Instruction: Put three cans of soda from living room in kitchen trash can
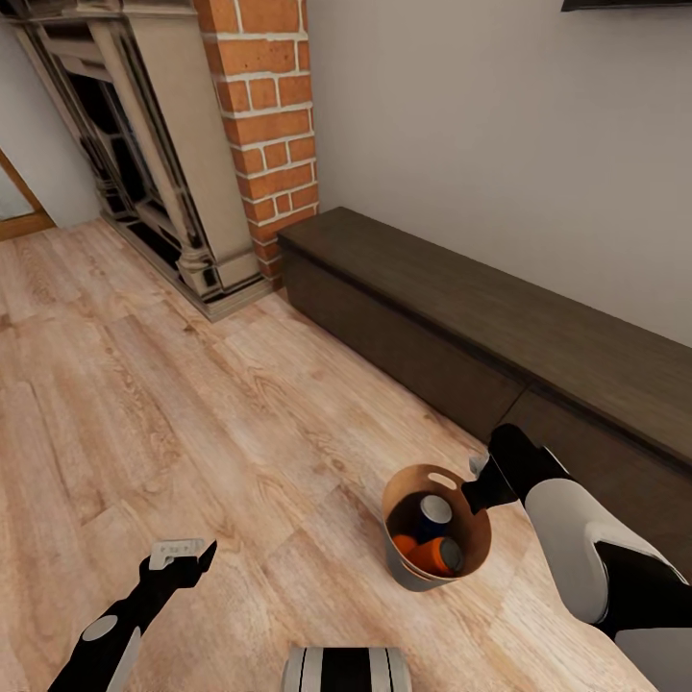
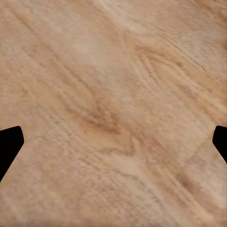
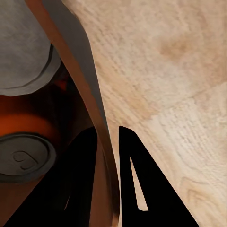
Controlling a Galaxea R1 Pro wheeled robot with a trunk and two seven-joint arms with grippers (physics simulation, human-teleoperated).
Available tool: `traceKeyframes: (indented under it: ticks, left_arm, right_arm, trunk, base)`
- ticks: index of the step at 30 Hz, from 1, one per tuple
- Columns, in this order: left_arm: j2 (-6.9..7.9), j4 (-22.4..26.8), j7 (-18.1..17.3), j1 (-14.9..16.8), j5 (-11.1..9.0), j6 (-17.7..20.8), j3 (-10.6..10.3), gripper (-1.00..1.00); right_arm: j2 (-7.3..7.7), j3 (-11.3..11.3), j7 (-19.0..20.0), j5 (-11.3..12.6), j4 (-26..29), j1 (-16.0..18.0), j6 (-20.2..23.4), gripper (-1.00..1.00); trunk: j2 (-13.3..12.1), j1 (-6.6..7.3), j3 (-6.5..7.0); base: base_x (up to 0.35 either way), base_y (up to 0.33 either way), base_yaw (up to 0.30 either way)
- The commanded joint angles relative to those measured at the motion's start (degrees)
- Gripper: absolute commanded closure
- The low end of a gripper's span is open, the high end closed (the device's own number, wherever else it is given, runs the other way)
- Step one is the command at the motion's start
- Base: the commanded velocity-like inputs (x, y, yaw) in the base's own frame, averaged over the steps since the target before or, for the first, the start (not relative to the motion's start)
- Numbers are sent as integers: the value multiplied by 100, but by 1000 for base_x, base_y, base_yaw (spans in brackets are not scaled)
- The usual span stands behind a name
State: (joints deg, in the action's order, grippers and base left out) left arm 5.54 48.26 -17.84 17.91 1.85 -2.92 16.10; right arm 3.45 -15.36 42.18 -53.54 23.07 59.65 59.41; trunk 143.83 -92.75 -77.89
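From the head view, the trash can (image 1: 437,527) is sitting on the wood-plank floor (image 1: 192,404) in front of the long dark cabinet (image 1: 500,336), with orange soda cans (image 1: 437,548) lying inside it. The right gripper (image 1: 478,496) is clamping the can's rim, while the left gripper (image 1: 183,556) is hovering well apart over bare floor.

In the left wrist view, the fingertips (image 2: 10,144) are standing wide apart above the planks (image 2: 113,104).

In the right wrist view, the fingers (image 3: 137,189) are pinching the trash can's wall (image 3: 90,94), one inside, one outside; grey can tops (image 3: 23,156) are showing inside.
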Motion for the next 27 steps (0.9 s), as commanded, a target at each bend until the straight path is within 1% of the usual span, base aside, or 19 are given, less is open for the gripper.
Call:
traceKeyframes:
  ticks: [1,13,14,27]
  left_arm:
    - [-1,-2,0,2,1,-2,-2,-100]
    - [-1,-3,0,2,0,-6,-2,-100]
    - [-1,-4,0,2,0,-6,-2,-100]
    - [-1,-5,0,2,0,-14,-2,-100]
  right_arm:
    - [-2,-40,10,63,-63,-23,-212,100]
    - [-2,-46,10,63,-65,-23,-254,100]
    - [-2,-46,10,63,-65,-24,-254,-100]
    - [-2,-47,10,72,-65,-23,-254,-100]
  trunk:
    - [-2,-4,-2]
    - [-2,-4,-2]
    - [-2,-4,-2]
    - [-2,-4,-2]
  base:
    - [0,0,0]
    - [0,0,0]
    - [0,0,0]
    - [0,0,0]
